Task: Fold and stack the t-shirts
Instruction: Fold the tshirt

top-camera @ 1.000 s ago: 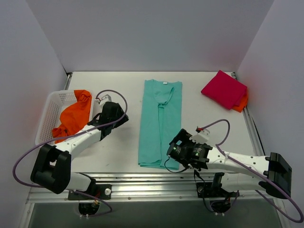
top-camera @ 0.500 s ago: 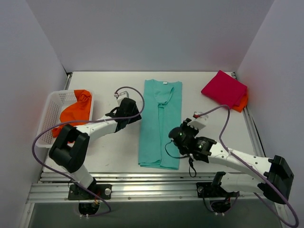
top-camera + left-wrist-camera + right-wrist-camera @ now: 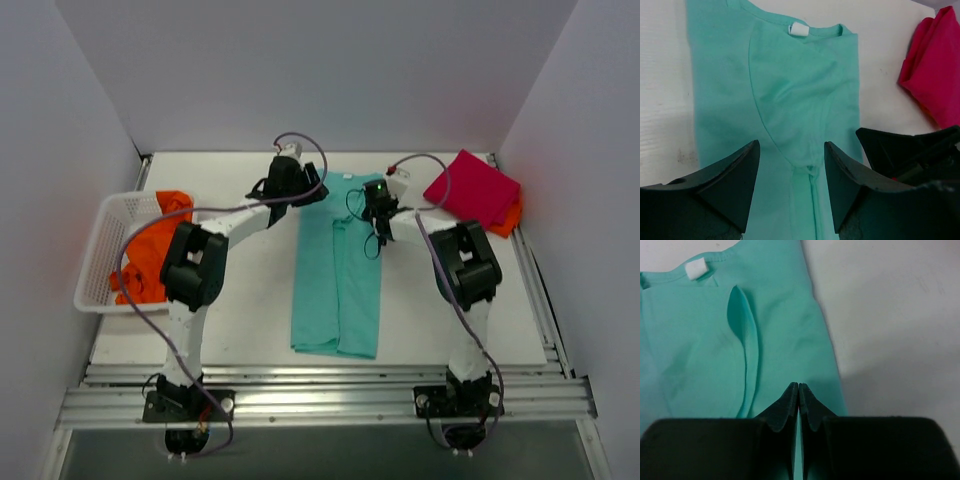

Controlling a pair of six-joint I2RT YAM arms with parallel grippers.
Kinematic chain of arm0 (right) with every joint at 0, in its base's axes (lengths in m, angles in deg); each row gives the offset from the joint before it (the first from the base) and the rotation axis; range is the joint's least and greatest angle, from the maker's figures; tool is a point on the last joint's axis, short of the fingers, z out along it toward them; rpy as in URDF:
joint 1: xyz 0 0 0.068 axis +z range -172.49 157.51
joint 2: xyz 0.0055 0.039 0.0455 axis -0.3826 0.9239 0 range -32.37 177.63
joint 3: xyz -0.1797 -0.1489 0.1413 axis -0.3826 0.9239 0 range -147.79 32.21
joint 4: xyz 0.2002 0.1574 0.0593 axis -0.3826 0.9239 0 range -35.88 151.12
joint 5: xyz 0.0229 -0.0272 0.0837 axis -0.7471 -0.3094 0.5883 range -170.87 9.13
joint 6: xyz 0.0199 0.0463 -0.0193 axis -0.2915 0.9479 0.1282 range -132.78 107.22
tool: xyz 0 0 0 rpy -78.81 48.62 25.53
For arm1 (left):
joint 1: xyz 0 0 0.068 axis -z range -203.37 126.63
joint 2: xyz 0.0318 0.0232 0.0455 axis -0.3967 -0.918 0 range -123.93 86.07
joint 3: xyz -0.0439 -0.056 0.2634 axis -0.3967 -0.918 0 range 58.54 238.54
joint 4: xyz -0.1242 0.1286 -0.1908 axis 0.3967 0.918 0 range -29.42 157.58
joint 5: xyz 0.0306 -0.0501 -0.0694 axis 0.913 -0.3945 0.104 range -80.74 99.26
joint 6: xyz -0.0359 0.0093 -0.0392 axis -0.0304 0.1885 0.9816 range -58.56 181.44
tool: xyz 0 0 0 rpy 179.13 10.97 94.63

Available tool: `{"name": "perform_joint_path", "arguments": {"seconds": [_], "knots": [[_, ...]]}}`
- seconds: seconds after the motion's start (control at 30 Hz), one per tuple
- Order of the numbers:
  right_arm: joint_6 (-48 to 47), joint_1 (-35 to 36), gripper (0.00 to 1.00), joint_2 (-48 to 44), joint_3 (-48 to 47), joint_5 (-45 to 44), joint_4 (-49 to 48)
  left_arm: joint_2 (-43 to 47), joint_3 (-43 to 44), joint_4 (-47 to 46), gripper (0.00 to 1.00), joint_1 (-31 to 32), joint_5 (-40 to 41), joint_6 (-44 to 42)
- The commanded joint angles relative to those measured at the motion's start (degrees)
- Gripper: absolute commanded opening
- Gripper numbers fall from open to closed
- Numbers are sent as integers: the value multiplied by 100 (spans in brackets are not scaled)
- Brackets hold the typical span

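step in hand: by my reading, taking the collar end of the teal t-shirt [image 3: 338, 270] to fold it toward the hem.
teal t-shirt: lies mid-surface as a long narrow strip, collar at the far end, hem near the arm bases.
left fingers [image 3: 735, 170]: apart, hovering over the chest panel just below the collar, gripping nothing.
right fingers [image 3: 785, 412]: pressed together over the strip's right edge; i cannot tell whether cloth is pinched between them.
doing it well: each corner wants a firm pinch through all layers, with both corners lifted level so the strip folds square.
risk: a one-sided grip would likely skew the fold.
surface [image 3: 240, 310]: pale and matte. the pink t-shirt [image 3: 472, 187] sits folded at the far right corner atop a folded orange t-shirt [image 3: 511, 215]. the white basket [image 3: 97, 240] at left holds a crumpled orange t-shirt [image 3: 150, 250].
room: plain pale walls [image 3: 320, 70] close in on three sides.
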Motion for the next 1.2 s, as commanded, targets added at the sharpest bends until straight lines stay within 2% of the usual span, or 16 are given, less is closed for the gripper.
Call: {"name": "perform_joint_path", "arguments": {"seconds": [0.0,0.1,0.37,0.6,0.73,0.77,0.83,0.87,0.9,0.93,0.97,1.1,1.17], "knots": [[-300,-94,0,868,-1088,564,187,-730,618,78,63,-147,-575,-116],[-361,-103,0,1292,-1539,678,268,-978,770,88,62,-287,-795,-2],[-379,-94,0,2199,-2682,898,488,-900,314,-405,61,-630,-1059,86],[-344,-129,0,1874,-2333,599,392,-873,260,-475,61,-894,-1199,-19],[-379,-121,0,1410,-2025,302,199,-1023,611,-449,61,-964,-1349,-81],[-405,-103,3,1295,-1920,274,-19,-1049,951,-327,61,-964,-1375,-177],[-484,-86,17,892,-1726,-6,-83,-1076,1296,-20,61,-982,-1463,-317],[-554,-85,33,759,-1699,-121,-74,-1032,1428,43,61,-999,-1481,-353],[-624,-68,42,453,-1690,-261,-57,-884,1621,78,61,-1008,-1499,-406],[-703,-59,45,267,-1664,-384,-39,-804,1701,131,61,-1008,-1525,-467],[-878,-50,54,91,-1612,-647,-65,-708,1780,201,62,-1017,-1569,-607],[-1266,-68,58,-1260,-1208,-860,-198,107,2106,1024,62,-1043,-1351,-845],[-1311,-33,58,-1701,-989,-895,204,539,1818,1334,62,-1035,-1096,-802]]}}
